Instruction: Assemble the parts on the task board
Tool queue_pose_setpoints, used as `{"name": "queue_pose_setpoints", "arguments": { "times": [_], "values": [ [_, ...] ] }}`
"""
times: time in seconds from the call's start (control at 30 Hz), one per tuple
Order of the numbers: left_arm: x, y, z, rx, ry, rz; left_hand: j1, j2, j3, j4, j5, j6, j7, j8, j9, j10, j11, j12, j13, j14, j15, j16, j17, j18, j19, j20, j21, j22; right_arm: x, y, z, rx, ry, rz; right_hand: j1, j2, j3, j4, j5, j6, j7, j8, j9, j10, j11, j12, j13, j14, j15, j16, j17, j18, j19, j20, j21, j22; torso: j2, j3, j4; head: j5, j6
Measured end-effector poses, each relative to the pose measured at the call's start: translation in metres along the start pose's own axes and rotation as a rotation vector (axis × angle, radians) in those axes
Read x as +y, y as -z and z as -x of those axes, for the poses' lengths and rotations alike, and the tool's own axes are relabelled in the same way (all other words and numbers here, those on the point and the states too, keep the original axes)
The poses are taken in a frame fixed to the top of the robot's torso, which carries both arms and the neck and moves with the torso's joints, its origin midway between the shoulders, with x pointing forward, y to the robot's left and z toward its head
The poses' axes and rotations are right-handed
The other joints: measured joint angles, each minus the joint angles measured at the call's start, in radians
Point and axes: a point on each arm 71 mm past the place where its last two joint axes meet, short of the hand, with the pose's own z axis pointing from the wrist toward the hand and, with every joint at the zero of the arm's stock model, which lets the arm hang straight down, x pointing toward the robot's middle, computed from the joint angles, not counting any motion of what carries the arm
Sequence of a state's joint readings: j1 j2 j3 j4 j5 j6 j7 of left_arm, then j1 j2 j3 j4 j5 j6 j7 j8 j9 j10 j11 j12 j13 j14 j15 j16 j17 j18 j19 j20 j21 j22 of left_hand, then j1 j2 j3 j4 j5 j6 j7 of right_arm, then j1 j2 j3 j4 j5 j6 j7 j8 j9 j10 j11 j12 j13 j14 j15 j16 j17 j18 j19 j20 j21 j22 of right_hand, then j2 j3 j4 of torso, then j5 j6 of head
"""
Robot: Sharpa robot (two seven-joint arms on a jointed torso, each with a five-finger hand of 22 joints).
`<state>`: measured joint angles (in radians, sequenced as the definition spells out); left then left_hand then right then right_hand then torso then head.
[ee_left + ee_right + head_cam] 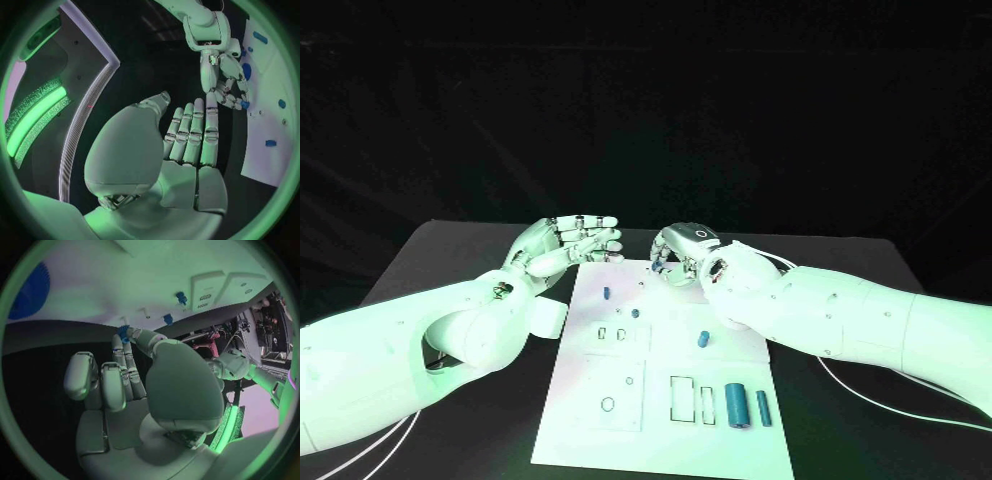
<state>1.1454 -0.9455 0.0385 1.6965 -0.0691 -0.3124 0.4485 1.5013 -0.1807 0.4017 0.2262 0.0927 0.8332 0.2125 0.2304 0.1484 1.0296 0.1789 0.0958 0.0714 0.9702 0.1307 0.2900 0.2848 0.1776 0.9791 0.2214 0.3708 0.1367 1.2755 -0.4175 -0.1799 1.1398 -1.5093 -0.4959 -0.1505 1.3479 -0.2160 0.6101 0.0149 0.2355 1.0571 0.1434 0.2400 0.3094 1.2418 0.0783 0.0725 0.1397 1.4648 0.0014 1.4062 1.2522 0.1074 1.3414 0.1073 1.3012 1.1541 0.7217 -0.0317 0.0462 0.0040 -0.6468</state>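
The white task board (661, 380) lies in the middle of the black table. My right hand (684, 250) hangs over its far edge with fingers curled down, and pinches a small blue part (123, 333) at its fingertips; the same part (244, 104) shows under the right hand (220, 75) in the left wrist view. My left hand (568, 244) hovers by the board's far left corner, fingers stretched out, thumb apart, holding nothing. Small blue parts (606, 294) (635, 313) (704, 337) lie on the board. Two longer blue cylinders (736, 404) (763, 408) lie near its front right.
Rectangular slots (682, 398) and a ring-shaped hole (607, 404) mark the board's near half. A large round blue piece (28, 290) shows at the board's edge in the right wrist view. Black table (459, 260) surrounds the board on both sides.
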Motion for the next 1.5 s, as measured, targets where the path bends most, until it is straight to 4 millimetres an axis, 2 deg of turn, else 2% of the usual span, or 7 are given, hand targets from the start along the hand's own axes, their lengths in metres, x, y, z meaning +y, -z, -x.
{"name": "queue_pose_setpoints", "arguments": {
  "times": [0.3, 1.03, 1.5],
  "values": [
    [-0.003, -0.002, 0.002, -0.003, -0.005, -0.006, 0.000, 0.000, 0.000, 0.000, -0.004, 0.000, 0.000, 0.000, 0.000, 0.000, 0.000, 0.000, 0.000, 0.000, 0.000, 0.000, 0.001, 0.000, 0.000, 0.000, 0.000, 0.000, 0.001, -0.004, -0.003, 0.001, -0.001, -0.007, 0.000, 0.000, 0.000, 0.000, 0.003, 0.000, 0.000, 0.000, 0.001, 0.000, 0.000, 0.000, 0.001, 0.000, 0.000, 0.000, 0.000, 0.000, 0.000, 0.000, 0.000, 0.000, 0.004, -0.0024, 0.0045, 0.000, 0.002],
    [-0.005, -0.004, 0.007, -0.014, -0.014, -0.013, 0.000, 0.000, 0.003, -0.003, -0.004, 0.000, 0.000, 0.000, 0.000, 0.000, 0.000, -0.004, 0.000, -0.011, 0.004, -0.004, 0.003, 0.000, 0.000, 0.000, 0.000, 0.000, 0.004, -0.013, -0.006, 0.004, 0.006, -0.016, 0.000, 0.000, 0.006, 0.000, 0.002, 0.000, 0.000, 0.000, 0.003, 0.000, 0.000, -0.006, 0.001, 0.000, 0.000, 0.000, 0.002, 0.000, 0.000, 0.000, 0.006, 0.001, 0.005, -0.0035, 0.0040, 0.010, 0.004],
    [-0.008, -0.006, 0.012, -0.026, -0.024, -0.018, -0.004, -0.004, 0.003, -0.003, -0.004, -0.006, -0.002, 0.000, 0.000, 0.000, 0.000, -0.008, 0.000, -0.015, 0.007, -0.008, 0.006, 0.000, -0.015, 0.000, 0.000, 0.000, 0.005, -0.015, -0.011, 0.031, -0.004, -0.013, -0.003, -0.003, 0.006, 0.000, 0.002, -0.003, 0.003, -0.001, 0.005, 0.000, 0.000, -0.008, 0.003, 0.000, 0.000, 0.000, 0.002, 0.000, 0.000, 0.000, 0.006, 0.000, 0.005, -0.0035, 0.0034, 0.019, -0.002]
  ]
}}
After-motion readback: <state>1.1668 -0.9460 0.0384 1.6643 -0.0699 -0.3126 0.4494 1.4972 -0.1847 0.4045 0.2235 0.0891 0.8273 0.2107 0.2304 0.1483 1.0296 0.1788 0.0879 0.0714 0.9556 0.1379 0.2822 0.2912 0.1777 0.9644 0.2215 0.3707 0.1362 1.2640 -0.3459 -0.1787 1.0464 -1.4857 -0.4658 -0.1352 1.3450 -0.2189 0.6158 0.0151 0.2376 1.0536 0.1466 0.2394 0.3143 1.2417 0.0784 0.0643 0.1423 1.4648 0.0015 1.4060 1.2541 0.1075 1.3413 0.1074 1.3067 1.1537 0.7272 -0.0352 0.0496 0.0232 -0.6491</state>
